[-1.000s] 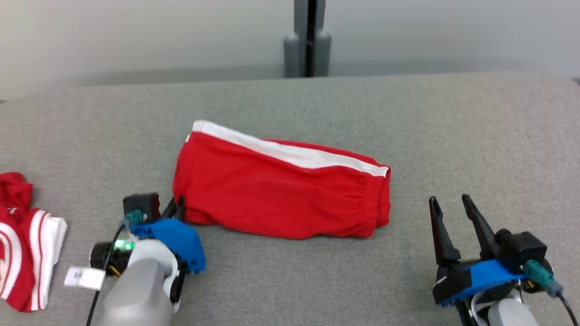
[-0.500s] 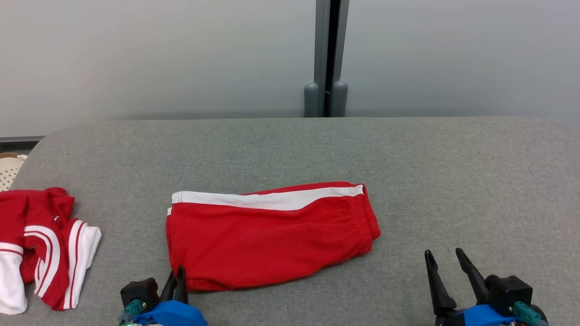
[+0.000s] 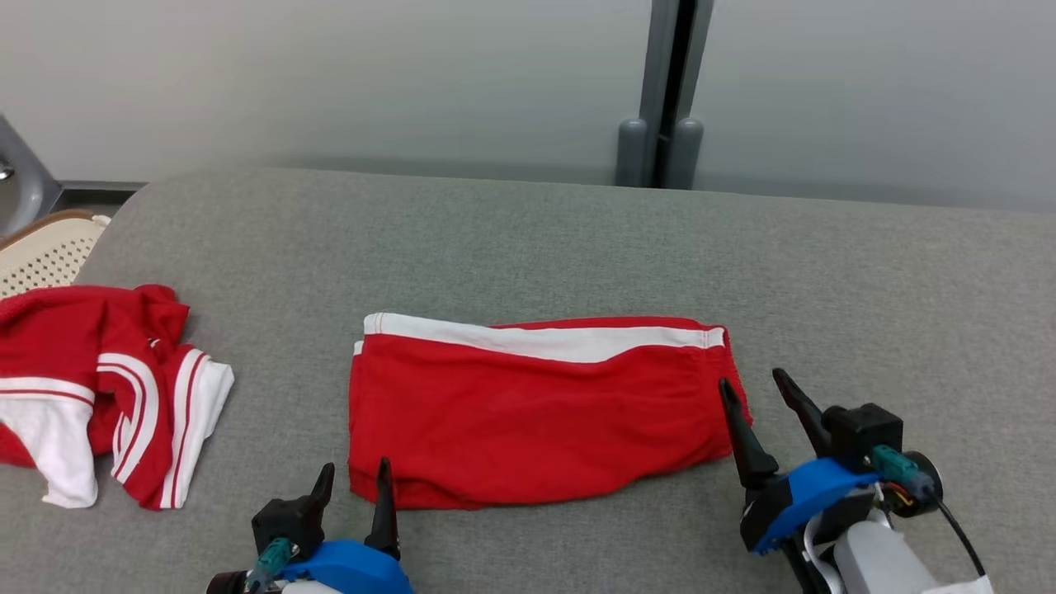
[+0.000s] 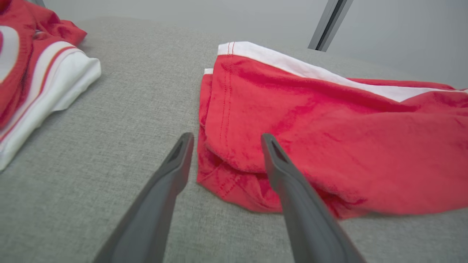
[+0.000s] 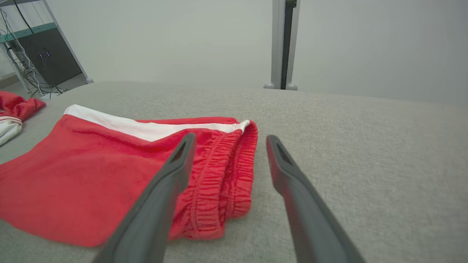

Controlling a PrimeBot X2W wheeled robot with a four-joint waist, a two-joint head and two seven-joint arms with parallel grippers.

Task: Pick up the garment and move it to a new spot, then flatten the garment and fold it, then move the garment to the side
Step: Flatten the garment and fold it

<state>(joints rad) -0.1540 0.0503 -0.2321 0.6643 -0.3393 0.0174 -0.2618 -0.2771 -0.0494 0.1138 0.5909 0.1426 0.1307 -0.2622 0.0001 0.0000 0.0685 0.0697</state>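
Note:
The garment, red shorts with a white side stripe, lies folded flat on the grey table. My left gripper is open at the garment's near left corner. In the left wrist view the corner of the garment lies loose between the spread fingers of the left gripper. My right gripper is open at the elastic waistband end. The right wrist view has the garment with its waistband between the parted fingers of the right gripper.
A second red and white piece of clothing lies crumpled at the table's left edge. A cream perforated basket stands beyond that edge. A grey post rises behind the table against the wall.
My left gripper has opened and let go of the garment's near left corner. The right gripper now stands closer to the waistband end. The head camera has shifted.

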